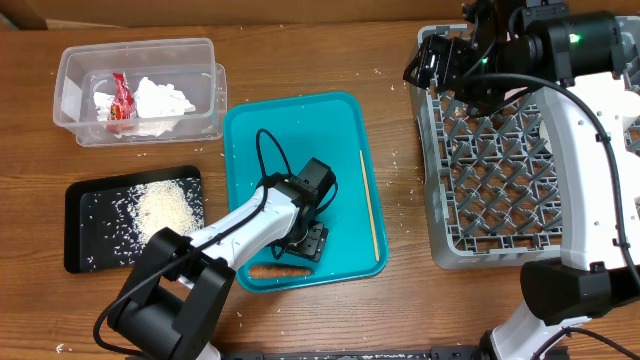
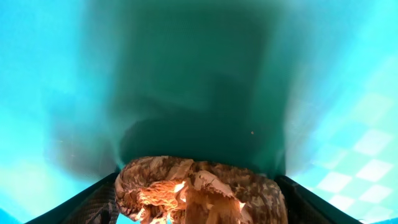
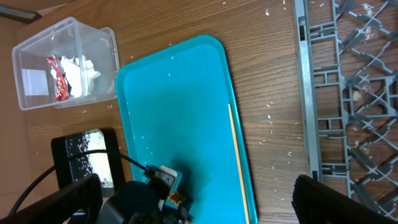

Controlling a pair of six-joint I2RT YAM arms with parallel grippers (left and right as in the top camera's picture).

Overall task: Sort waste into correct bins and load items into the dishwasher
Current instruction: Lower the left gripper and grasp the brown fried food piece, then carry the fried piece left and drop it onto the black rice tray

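Food scrap [image 2: 199,190] is the thing to look at, and it is down at the near end of the teal tray [image 1: 255,130], close to the tray's near rim. It is brown and bumpy on the outside, like crust. Its torn middle is lighter, with flaky bits that look orange and tan. It is a bit curved, and it looks dry and crumbly. The left claw [image 1: 305,245] points down into the tray right over it. In the left wrist view the two dark fingers [image 2: 84,208] stand one on each side of the scrap, right up against it, but the claw is still closing on it. A thin wooden chopstick [image 1: 370,205] lies flat along the right side of the tray, well apart from the scrap. Up and to the left of the tray is a clear tub [image 1: 75,60] with a red wrapper [image 1: 120,97] and a white tissue [image 1: 160,100] inside. Just left of the tray is a black tray [image 1: 85,200] with a pile of rice [image 1: 165,208] on it. To the right of the teal tray is a grey rack [image 1: 490,200]. The right claw [image 1: 428,65] is up above the far left corner of the rack. Its fingers [image 3: 68,199] are spread wide apart and hold nothing. Little grains of rice dot the wooden table [image 1: 400,200] around the tray.
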